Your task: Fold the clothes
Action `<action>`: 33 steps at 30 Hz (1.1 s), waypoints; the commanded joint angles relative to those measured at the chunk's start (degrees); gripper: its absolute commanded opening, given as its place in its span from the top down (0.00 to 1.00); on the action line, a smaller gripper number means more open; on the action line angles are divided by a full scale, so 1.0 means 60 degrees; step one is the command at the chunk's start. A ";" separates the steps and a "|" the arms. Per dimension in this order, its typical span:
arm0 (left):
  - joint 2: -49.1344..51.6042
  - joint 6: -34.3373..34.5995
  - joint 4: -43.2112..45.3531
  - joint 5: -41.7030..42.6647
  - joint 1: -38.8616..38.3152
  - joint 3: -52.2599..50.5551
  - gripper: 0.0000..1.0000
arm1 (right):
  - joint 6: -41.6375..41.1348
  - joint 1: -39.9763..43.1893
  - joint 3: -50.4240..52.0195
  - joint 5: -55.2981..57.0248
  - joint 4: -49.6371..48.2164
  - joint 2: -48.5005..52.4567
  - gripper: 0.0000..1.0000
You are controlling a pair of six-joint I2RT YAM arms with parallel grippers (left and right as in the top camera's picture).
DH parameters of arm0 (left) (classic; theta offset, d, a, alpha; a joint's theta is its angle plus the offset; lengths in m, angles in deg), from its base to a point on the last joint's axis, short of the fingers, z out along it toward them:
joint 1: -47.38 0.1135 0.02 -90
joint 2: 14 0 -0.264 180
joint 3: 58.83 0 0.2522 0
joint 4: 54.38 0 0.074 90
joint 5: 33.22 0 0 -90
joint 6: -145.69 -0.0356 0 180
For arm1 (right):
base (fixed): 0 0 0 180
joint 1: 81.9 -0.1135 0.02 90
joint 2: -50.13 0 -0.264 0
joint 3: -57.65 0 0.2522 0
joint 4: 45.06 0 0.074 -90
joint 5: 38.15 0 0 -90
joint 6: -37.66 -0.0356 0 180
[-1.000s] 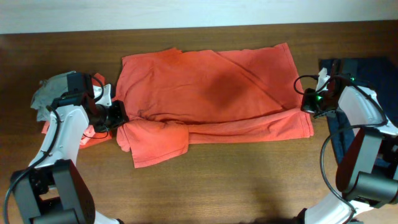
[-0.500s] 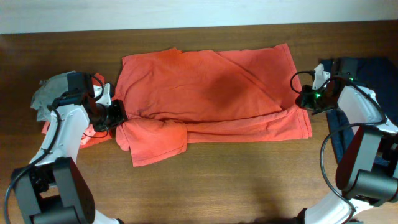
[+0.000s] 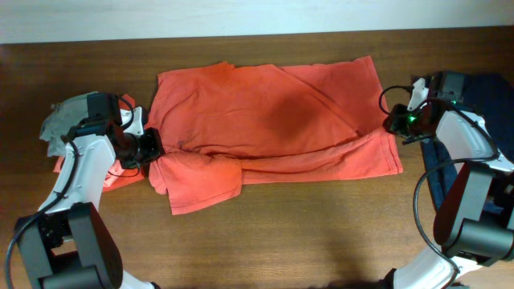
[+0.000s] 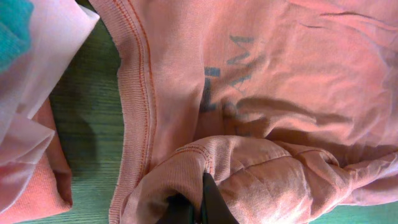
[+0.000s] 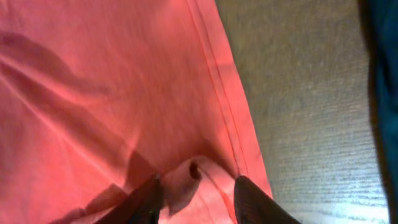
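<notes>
t-shirt (image 4: 311,62) lettering (image 4: 241,65) partly under fold

Lab-like test bench, wooden table (image 3: 281,233), plain white wall (image 3: 241,16), robot arms (image 3: 80,172)

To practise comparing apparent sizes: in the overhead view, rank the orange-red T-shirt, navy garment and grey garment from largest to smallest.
1. orange-red T-shirt
2. navy garment, though cut off by the frame edge
3. grey garment
</notes>
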 commanded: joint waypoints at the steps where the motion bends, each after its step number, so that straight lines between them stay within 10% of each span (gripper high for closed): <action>1: 0.0087 0.0055 0.0055 -0.0131 0.0029 -0.0022 0.99 | 0.0186 -0.0036 0.0011 0.0124 0.0200 0.0051 0.47; 10: 0.0087 0.0200 0.0040 -0.0131 0.0029 -0.0022 0.99 | 0.0182 0.0084 -0.0189 0.0069 0.0419 0.0029 0.43; 23: 0.0087 0.0200 0.0051 -0.0135 0.0029 -0.0022 0.99 | 0.0186 0.0415 -0.1708 -0.1472 0.0273 0.0015 0.11; 33: 0.0087 0.0197 0.0062 -0.0138 0.0029 -0.0022 0.99 | 0.0619 0.0452 -0.1705 -0.1024 0.0863 0.0025 0.17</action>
